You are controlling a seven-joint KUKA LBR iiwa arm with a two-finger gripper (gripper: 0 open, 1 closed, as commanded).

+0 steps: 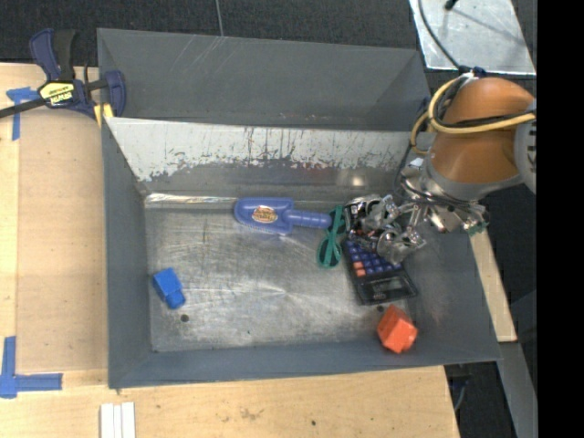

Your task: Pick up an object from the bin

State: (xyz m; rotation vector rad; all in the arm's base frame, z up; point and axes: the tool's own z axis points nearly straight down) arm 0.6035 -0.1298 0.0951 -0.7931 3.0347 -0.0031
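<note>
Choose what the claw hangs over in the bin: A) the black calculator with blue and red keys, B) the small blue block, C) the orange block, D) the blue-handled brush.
A: the claw sits right above the far end of the black calculator, away from the other three.

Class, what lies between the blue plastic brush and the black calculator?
The camera view shows a curved green plastic tool between the blue plastic brush and the black calculator.
</note>
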